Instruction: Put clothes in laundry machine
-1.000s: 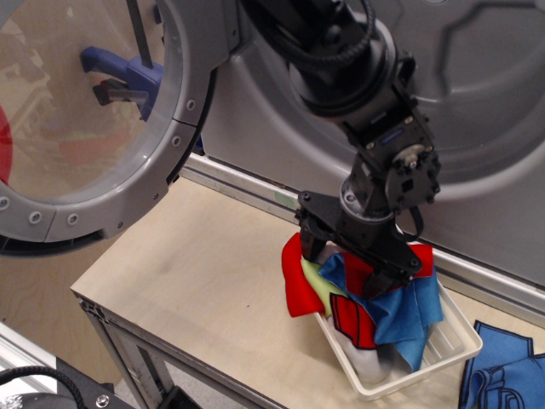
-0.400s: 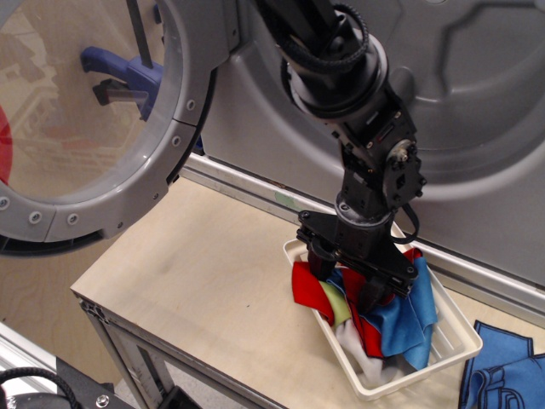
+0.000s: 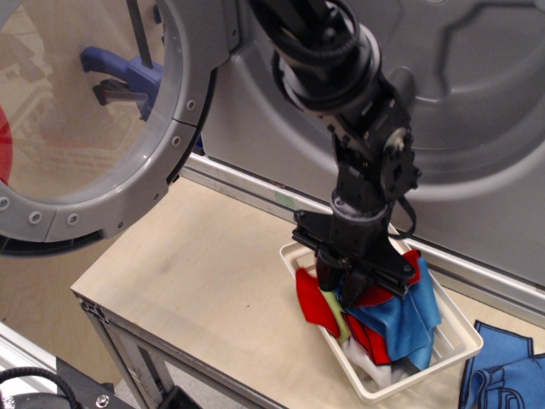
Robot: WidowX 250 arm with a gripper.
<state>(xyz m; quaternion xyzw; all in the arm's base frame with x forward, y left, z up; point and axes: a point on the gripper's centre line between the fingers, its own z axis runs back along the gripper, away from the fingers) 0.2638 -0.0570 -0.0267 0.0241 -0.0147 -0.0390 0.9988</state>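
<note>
The clothes (image 3: 393, 317), a bundle of red, bright blue, lime green and white cloths, lie in a white plastic basket (image 3: 465, 342) on the wooden table. My gripper (image 3: 342, 281) points down into the left part of the bundle, its black fingers (image 3: 327, 269) drawn close together and pinching the red and green cloth. The laundry machine (image 3: 485, 94) stands right behind, its grey drum open. Its round clear-windowed door (image 3: 94, 119) is swung open to the left.
The wooden table (image 3: 196, 264) carries the basket at its right end. A darker blue stitched fabric (image 3: 502, 375) lies at the lower right, beside the basket. A metal sill (image 3: 247, 192) runs along the machine's front. A blue handle (image 3: 128, 72) shows through the door window.
My gripper came down into the basket and its fingers narrowed from wide open to pinched on the bundle. The clothes were pressed down and gathered inward from the basket's left rim.
</note>
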